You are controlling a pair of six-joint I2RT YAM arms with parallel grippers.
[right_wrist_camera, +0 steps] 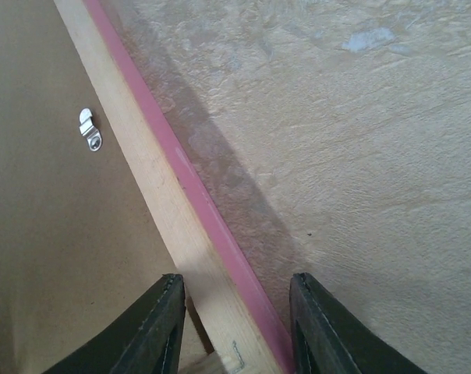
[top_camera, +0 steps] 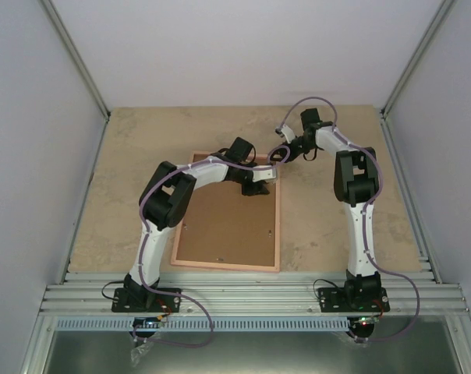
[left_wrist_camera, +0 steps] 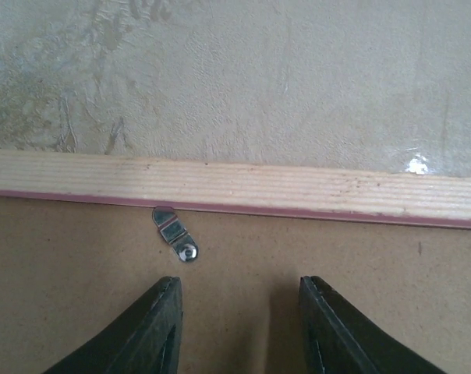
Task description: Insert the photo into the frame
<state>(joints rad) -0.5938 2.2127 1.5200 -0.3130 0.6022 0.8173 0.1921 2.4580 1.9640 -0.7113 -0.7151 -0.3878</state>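
The pink-edged frame (top_camera: 278, 226) lies back side up on the table, with a brown backing board (top_camera: 228, 226) filling it. The photo is out of view. My left gripper (top_camera: 257, 189) hangs over the board near the frame's far rail (left_wrist_camera: 235, 183). It is open (left_wrist_camera: 239, 287), with only bare board between its fingers. My right gripper (top_camera: 281, 153) is at the frame's far right corner. Its open jaws (right_wrist_camera: 234, 282) straddle the far rail, one finger over the board side and one over the table side, with a gap to the pink edge.
A small metal turn clip (left_wrist_camera: 175, 234) sits on the board just ahead of the left fingers, and another clip (right_wrist_camera: 89, 129) is by the right rail. The beige textured tabletop (top_camera: 337, 234) surrounds the frame. Grey walls enclose three sides.
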